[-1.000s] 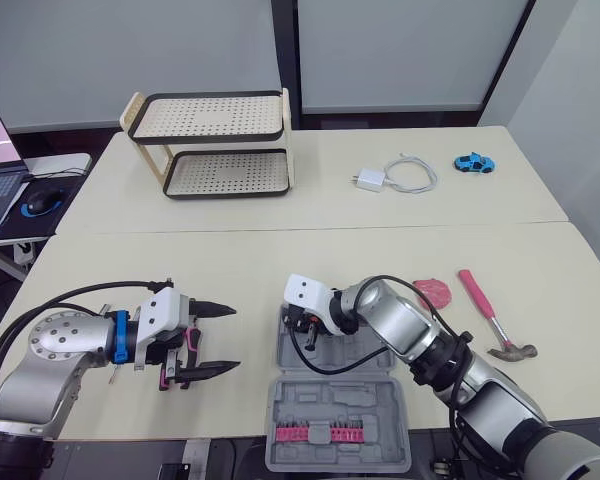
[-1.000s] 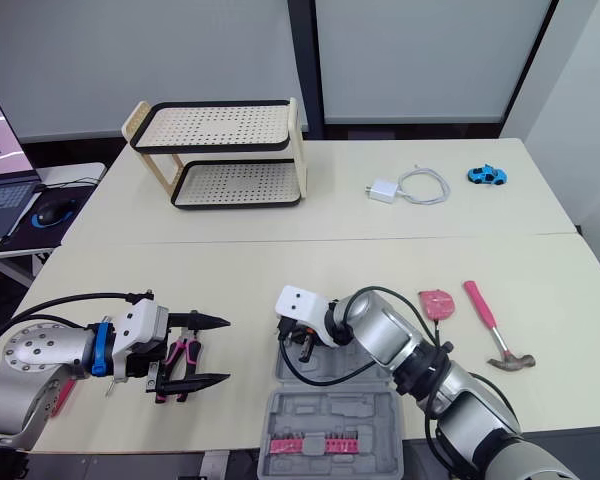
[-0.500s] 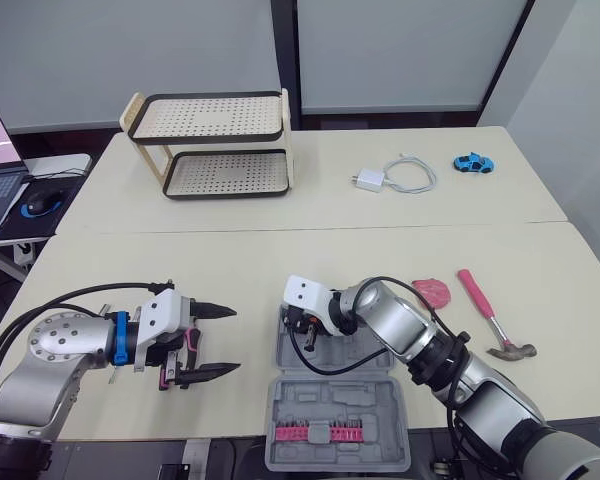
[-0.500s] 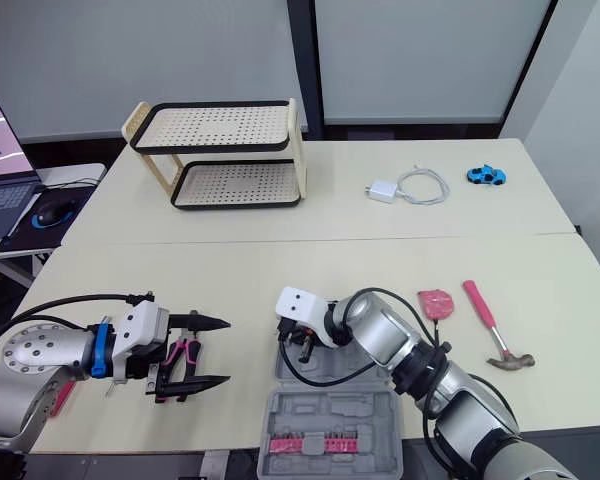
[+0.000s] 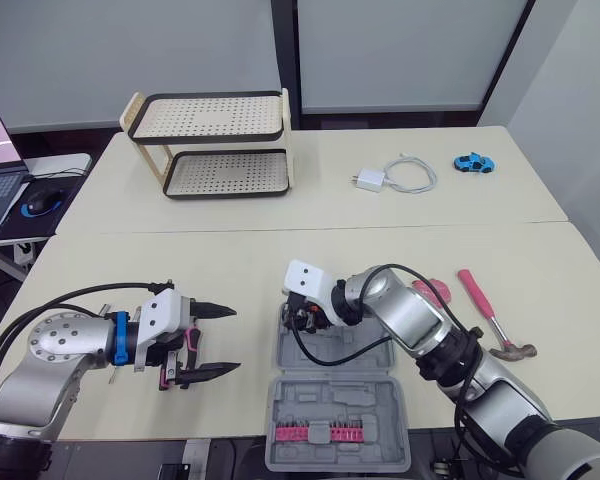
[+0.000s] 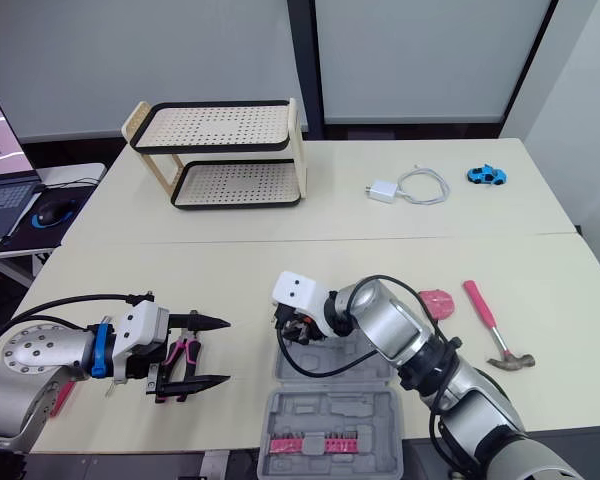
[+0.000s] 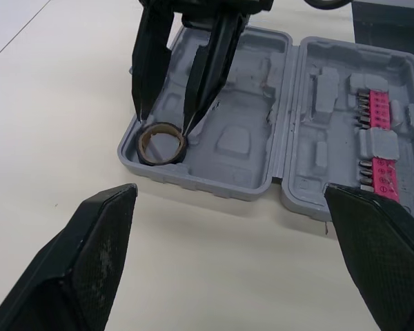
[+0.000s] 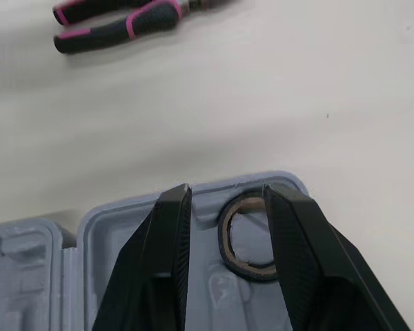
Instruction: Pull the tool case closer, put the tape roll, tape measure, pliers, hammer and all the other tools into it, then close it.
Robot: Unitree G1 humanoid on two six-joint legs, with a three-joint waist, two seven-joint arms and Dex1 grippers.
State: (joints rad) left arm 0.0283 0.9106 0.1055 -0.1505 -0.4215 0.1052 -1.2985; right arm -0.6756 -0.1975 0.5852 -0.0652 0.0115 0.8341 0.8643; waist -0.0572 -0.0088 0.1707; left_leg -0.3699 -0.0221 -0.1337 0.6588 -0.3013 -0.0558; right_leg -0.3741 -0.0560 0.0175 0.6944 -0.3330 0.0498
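Poises the right gripper [image 8: 228,189], black fingers slightly parted and empty, just over the brown tape roll [image 7: 146,150] lying in the far left corner of the open grey plastic tool case [image 7: 214,183], with the left gripper [image 5: 232,339] spread wide, empty, over the pink-handled pliers [image 8: 117,21] left of the case.

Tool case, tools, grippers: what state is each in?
Tool case: open, lid flat.
Tape roll: lying in case corner.
Pliers: on table, outside case.
Hammer: on table, outside case.
Tape measure: on table, outside case.
Left gripper: open, empty.
Right gripper: open, straddling tape roll.
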